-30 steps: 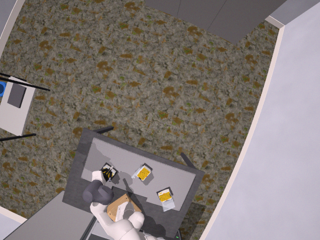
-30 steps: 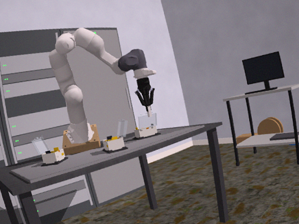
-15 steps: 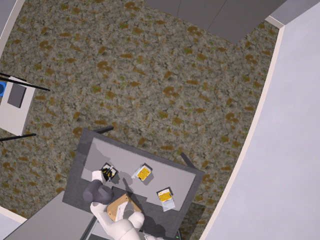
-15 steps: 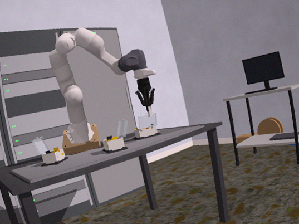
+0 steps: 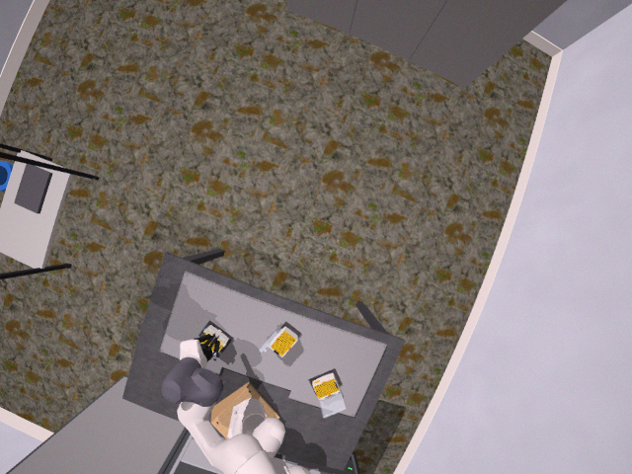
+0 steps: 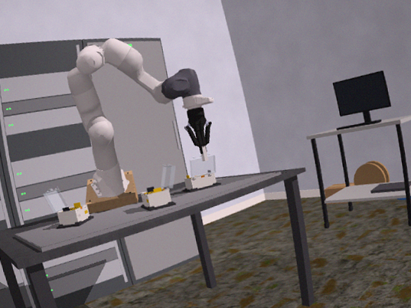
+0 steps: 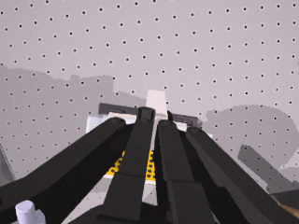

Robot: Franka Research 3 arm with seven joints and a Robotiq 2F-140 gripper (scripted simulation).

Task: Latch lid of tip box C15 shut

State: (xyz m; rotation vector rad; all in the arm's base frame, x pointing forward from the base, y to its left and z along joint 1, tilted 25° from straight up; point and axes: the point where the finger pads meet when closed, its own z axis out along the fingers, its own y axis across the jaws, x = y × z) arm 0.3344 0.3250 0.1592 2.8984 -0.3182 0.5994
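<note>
Three white tip boxes with yellow inserts sit on dark holder plates on the table. All three have clear lids standing open. In the side view they are the near box (image 6: 72,214), the middle box (image 6: 156,197) and the far box (image 6: 200,180). My gripper (image 6: 203,151) is shut on a pale, narrow bar, pointing down, with its fingertips just above the top edge of the far box's upright lid (image 6: 202,165). From above, the gripper (image 5: 209,347) covers that box. In the wrist view the shut fingers (image 7: 156,115) hide most of the box and its yellow insert. The ID stickers are too small to read.
The other two boxes lie further along the mat (image 5: 282,341) (image 5: 326,387). My arm's wooden base block (image 6: 109,194) stands behind the boxes. A rack cabinet (image 6: 49,151) is behind the table. A side table with a monitor (image 6: 361,98) stands far off.
</note>
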